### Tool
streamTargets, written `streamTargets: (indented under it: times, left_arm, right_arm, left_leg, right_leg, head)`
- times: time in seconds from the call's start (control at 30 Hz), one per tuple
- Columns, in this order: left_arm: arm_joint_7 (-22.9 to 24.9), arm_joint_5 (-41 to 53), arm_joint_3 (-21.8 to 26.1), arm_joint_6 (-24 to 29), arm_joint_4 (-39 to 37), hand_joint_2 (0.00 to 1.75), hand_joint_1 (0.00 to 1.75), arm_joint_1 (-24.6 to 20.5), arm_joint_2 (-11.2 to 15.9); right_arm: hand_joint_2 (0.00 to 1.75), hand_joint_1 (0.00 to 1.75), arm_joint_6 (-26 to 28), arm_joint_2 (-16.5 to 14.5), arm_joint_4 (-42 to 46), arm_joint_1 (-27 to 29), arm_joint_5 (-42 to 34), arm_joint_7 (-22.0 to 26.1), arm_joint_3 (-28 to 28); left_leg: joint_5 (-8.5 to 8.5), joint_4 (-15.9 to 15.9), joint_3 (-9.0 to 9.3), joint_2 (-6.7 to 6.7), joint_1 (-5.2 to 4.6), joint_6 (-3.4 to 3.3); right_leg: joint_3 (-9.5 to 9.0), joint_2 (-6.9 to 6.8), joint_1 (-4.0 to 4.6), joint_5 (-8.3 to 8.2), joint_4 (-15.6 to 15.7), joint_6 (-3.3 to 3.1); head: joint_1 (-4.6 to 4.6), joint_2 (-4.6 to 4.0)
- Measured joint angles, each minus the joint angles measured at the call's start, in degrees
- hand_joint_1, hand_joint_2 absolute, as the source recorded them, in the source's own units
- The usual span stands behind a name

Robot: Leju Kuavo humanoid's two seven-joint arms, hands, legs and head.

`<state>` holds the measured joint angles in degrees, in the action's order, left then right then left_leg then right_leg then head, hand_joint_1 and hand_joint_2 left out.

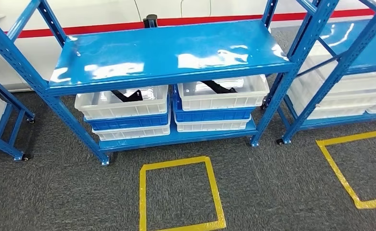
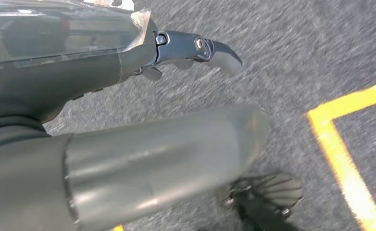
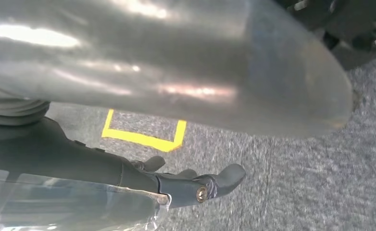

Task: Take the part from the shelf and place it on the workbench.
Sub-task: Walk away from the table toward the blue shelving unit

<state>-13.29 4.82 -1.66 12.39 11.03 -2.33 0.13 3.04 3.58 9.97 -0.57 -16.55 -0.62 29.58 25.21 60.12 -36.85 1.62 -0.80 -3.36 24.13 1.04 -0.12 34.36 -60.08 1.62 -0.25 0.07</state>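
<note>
**Black parts in shelf bins, both hands hanging over carpet**

Black angular part (image 1: 126, 95) is lying in the upper left white plastic bin (image 1: 122, 104) on the lower tier of the blue metal shelf rack (image 1: 169, 50). A second black elongated part (image 1: 218, 86) is lying in the upper right white plastic bin (image 1: 223, 95) beside it. Both are sitting well apart from the robot's fingers.

Each white bin is resting on a blue plastic crate (image 1: 127, 121), with a further white bin beneath. The upper shelf board is covering the rear of both bins, so only a portion of each part is showing and their full shape is hard to make out. A neighbouring blue rack with white bins (image 1: 342, 89) is being cut off at the right edge.

Left hand (image 2: 152, 120) is hanging above grey carpet (image 2: 292, 43) near a yellow floor-tape line (image 2: 342, 149), thumb and dark fingers (image 2: 195, 48) extending apart, holding nothing. Right hand (image 3: 186, 72) is hanging likewise over the carpet, thumb and dark fingers (image 3: 205, 185) extended and separated, holding nothing, with a yellow tape corner (image 3: 145, 137) behind.

A yellow tape square (image 1: 179, 195) is marking the floor before the rack.
</note>
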Motion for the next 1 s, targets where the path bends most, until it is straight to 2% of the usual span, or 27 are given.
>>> streamTargets:
  times: [0.03,0.07,0.13,0.17,0.2,0.23,0.27,0.3,0.33,0.37,0.4,0.43,0.5,0.53,0.57,0.7,0.83,0.93,1.0]
  left_arm:
    - [0.0,0.0,0.0,0.0,0.0,0.0,0.0,-0.1,0.0]
    - [0.0,0.0,0.0,0.0,0.0,0.0,0.0,-0.2,-0.1]
    - [0.3,0.1,0.0,0.1,0.0,0.0,0.0,-0.4,-0.2]
    - [0.5,0.1,0.0,0.2,0.0,0.0,0.0,-0.4,-0.3]
    - [0.7,0.2,0.0,0.2,0.0,0.0,0.0,-0.4,-0.4]
    - [0.8,0.2,0.0,0.3,0.0,0.0,0.0,-0.4,-0.5]
    - [0.9,0.2,0.0,0.3,0.0,0.0,0.0,-0.4,-0.6]
    - [0.9,0.2,0.0,0.3,0.0,0.0,0.0,-0.4,-0.6]
    - [1.0,0.3,0.0,0.3,0.0,0.0,0.0,-0.4,-0.6]
    - [1.1,0.3,0.0,0.3,0.0,0.0,0.0,-0.5,-0.6]
    - [1.1,0.3,0.0,0.3,0.0,0.0,0.0,-0.5,-0.6]
    - [1.1,0.3,0.0,0.3,0.0,0.0,0.0,-0.5,-0.6]
    - [1.2,0.3,0.0,0.3,0.0,0.0,0.0,-0.5,-0.6]
    - [1.1,0.3,0.0,0.3,0.0,0.0,0.0,-0.5,-0.6]
    - [1.1,0.3,0.0,0.4,0.0,0.0,0.0,-0.5,-0.6]
    - [1.1,0.2,0.0,0.8,0.0,0.0,0.0,-0.5,-0.6]
    - [1.0,0.1,0.0,1.0,0.0,0.0,0.0,-0.4,-0.5]
    - [1.0,0.1,0.0,1.0,0.0,0.0,0.0,-0.4,-0.5]
    - [1.0,0.1,0.0,1.0,0.0,0.0,0.0,-0.4,-0.6]
  right_arm:
    - [0.0,0.0,0.0,0.0,0.0,0.0,0.1,0.0,0.0]
    - [0.0,0.0,0.0,0.0,0.0,-0.1,0.1,0.1,0.0]
    - [0.0,0.0,0.0,0.1,0.0,-0.3,0.2,0.1,0.1]
    - [0.0,0.0,0.0,0.2,0.0,-0.4,0.3,0.1,0.2]
    - [0.0,0.0,0.0,0.3,0.0,-0.3,0.3,0.1,0.3]
    - [0.0,0.0,0.1,0.3,0.0,-0.3,0.3,0.1,0.3]
    - [0.0,0.0,0.1,0.3,0.0,-0.2,0.4,0.1,0.4]
    - [0.0,0.0,0.3,0.4,0.0,-0.1,0.4,0.1,0.5]
    - [0.0,0.0,0.4,0.4,0.0,0.0,0.4,0.2,0.6]
    - [0.0,0.0,0.5,0.4,0.0,-0.1,0.4,0.2,0.7]
    - [0.44,0.0,0.6,0.3,0.0,-0.1,0.4,0.2,0.8]
    - [0.87,0.0,0.6,0.3,0.0,-0.2,0.4,0.3,0.9]
    - [1.75,0.0,0.7,0.3,0.0,-0.3,0.5,0.3,1.1]
    - [1.75,0.0,0.7,0.3,0.0,-0.3,0.6,0.3,1.2]
    - [1.75,0.0,0.7,0.3,0.0,-0.3,0.8,0.3,1.3]
    - [1.75,0.0,0.6,0.2,0.0,-0.3,1.1,0.3,1.5]
    - [1.75,0.0,0.6,0.0,0.0,-0.4,1.3,0.3,1.9]
    - [1.75,0.0,0.6,0.1,0.0,-0.4,1.4,0.3,2.2]
    - [1.75,0.0,0.6,0.1,0.0,-0.4,1.5,0.3,2.4]
  left_leg:
    - [-0.02,-0.5,0.91,-0.11,0.16,-0.2]
    - [-0.06,-0.9,1.69,-0.19,0.34,-0.3]
    - [0.46,-1.2,2.47,-0.32,0.45,-0.38]
    - [0.86,-1.3,2.85,-0.29,0.55,-0.32]
    - [1.32,-1.3,3.33,-0.22,0.67,-0.2]
    - [1.78,-1.3,3.9,-0.13,0.81,-0.02]
    - [2.24,-1.3,4.52,-0.03,0.96,0.23]
    - [2.68,-1.3,4.96,0.03,1.07,0.54]
    - [3.13,-1.2,5.38,0.08,1.05,0.91]
    - [3.51,-1.2,5.61,0.06,0.97,1.29]
    - [3.79,-1.1,5.58,-0.01,0.83,1.58]
    - [3.84,-1.0,5.6,-0.12,0.69,1.41]
    - [3.73,-1.0,5.4,-0.35,0.59,0.4]
    - [3.64,-1.2,5.43,-0.42,0.58,-0.16]
    - [3.74,-1.3,5.5,-0.45,0.58,-0.33]
    - [4.05,-1.6,5.76,-0.49,0.6,-0.26]
    - [4.34,-1.6,5.76,-0.52,0.52,-0.08]
    - [4.14,-2.0,5.88,-0.47,0.33,-0.03]
    - [3.28,-3.2,6.66,-0.35,0.64,0.19]
  right_leg:
    - [1.07,-0.11,-0.03,-0.05,-2.0,0.17]
    - [3.01,-0.22,-0.08,0.31,-5.1,0.19]
    - [8.03,-0.33,-0.21,2.56,-11.8,-0.03]
    - [10.11,-0.35,-0.33,4.06,-13.7,-0.07]
    - [11.37,-0.36,-0.5,4.85,-13.9,0.25]
    - [11.79,-0.38,-0.69,4.41,-12.3,0.93]
    - [11.41,-0.4,-0.91,2.36,-9.1,2.04]
    - [10.62,-0.49,-1.13,-0.69,-5.4,3.11]
    - [10.0,-0.7,-1.2,-3.16,-2.3,3.45]
    - [9.58,-0.9,-1.2,-5.18,-0.2,3.24]
    - [9.36,-1.05,-1.23,-6.41,0.7,2.56]
    - [9.36,-1.14,-1.21,-6.75,0.9,1.82]
    - [9.13,-1.05,-1.3,-7.57,1.1,1.32]
    - [9.15,-1.04,-1.22,-7.53,1.1,1.25]
    - [9.14,-1.02,-1.17,-7.47,1.1,1.16]
    - [8.95,-1.01,-1.2,-7.26,1.1,0.86]
    - [8.9,-1.04,-1.2,-7.24,1.1,0.85]
    - [8.66,-1.17,-1.23,-7.4,1.4,1.13]
    - [8.94,-1.24,-1.14,-6.95,0.7,1.38]
  head:
    - [0.03,0.0]
    - [0.07,0.0]
    - [0.19,0.0]
    - [0.18,0.0]
    - [0.2,0.0]
    - [0.21,0.0]
    - [0.23,0.0]
    - [0.27,0.0]
    - [0.33,0.0]
    - [0.35,0.0]
    - [0.34,0.0]
    - [0.34,0.0]
    - [0.25,0.0]
    - [0.24,0.0]
    - [0.21,0.0]
    - [0.2,0.0]
    - [0.22,0.0]
    - [0.21,0.0]
    - [0.29,0.0]
